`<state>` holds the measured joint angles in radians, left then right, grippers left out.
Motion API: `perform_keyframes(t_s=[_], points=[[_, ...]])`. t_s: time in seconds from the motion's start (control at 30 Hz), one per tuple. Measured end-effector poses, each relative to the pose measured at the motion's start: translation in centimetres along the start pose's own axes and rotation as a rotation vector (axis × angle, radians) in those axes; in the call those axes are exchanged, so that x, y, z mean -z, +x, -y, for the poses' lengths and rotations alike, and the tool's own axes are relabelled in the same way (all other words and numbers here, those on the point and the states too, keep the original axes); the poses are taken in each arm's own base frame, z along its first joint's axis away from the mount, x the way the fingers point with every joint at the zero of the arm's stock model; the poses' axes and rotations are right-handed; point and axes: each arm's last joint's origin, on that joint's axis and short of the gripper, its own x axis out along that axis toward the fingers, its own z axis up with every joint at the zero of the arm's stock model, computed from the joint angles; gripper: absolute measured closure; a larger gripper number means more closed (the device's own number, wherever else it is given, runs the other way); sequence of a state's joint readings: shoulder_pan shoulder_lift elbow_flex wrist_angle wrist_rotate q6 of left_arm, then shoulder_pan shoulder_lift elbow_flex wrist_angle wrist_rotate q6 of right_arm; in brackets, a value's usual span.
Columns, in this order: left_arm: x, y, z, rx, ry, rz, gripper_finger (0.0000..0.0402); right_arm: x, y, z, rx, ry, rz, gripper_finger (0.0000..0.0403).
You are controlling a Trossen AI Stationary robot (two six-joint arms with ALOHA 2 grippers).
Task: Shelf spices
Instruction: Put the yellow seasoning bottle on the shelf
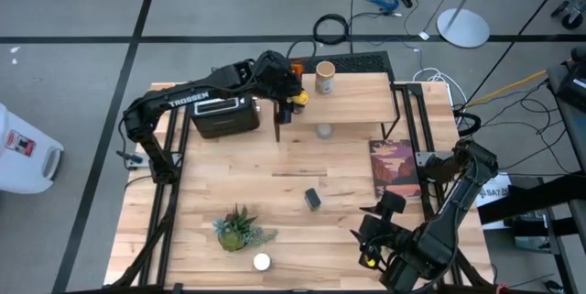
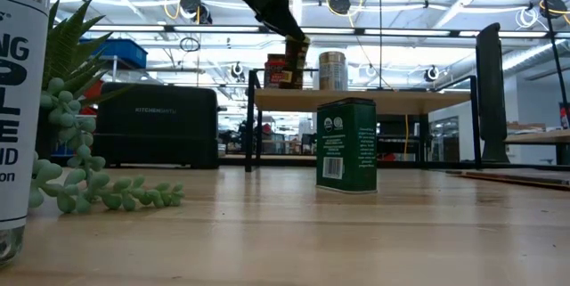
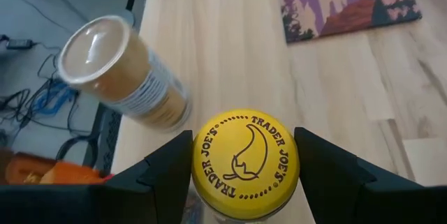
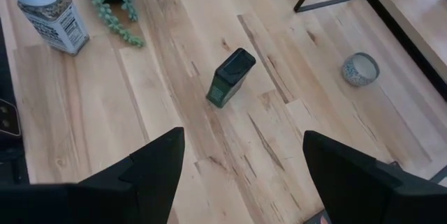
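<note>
My left gripper point(image 1: 289, 103) reaches over the left end of the shelf point(image 1: 366, 102), a light plank on a black wire frame, and is shut on the yellow-lidded jar point(image 3: 244, 161). The tan-lidded jar point(image 3: 126, 70) stands on the plank beside it, and the low view shows a red tin point(image 2: 279, 70) there too. The dark square tin point(image 4: 230, 77) stands on the table mid-way. The white-capped shaker point(image 4: 47, 11) stands near the front edge. My right gripper point(image 4: 243, 137) hovers open above the table's near right part. My left gripper pinches the yellow-lidded jar between its two fingers point(image 3: 171, 172), one on each side just below the lid's rim point(image 3: 244, 116). The fingers come from above at a slant, about halfway between straight down and level. In the low view the jar point(image 2: 296, 61) hangs about upright with its base at the plank; whether it rests there I cannot tell.
A black toaster point(image 1: 224, 115) sits left of the shelf. A potted plant point(image 1: 240, 228) stands near the shaker. A small round grey tin point(image 4: 361, 68) lies on the table in front of the shelf, and a flat picture book point(image 1: 396, 168) lies at the right.
</note>
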<state>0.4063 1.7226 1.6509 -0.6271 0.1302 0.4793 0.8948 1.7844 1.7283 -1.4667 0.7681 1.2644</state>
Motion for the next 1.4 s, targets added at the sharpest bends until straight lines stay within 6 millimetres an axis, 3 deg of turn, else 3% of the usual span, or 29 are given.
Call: perform_keyframes(t_s=[1.4], points=[[0.4, -1.2, -0.2, -0.01, -0.014, -0.031, 0.0155, 0.0, -0.1, 0.0, 0.004, -0.006, 0.018, 0.0124]])
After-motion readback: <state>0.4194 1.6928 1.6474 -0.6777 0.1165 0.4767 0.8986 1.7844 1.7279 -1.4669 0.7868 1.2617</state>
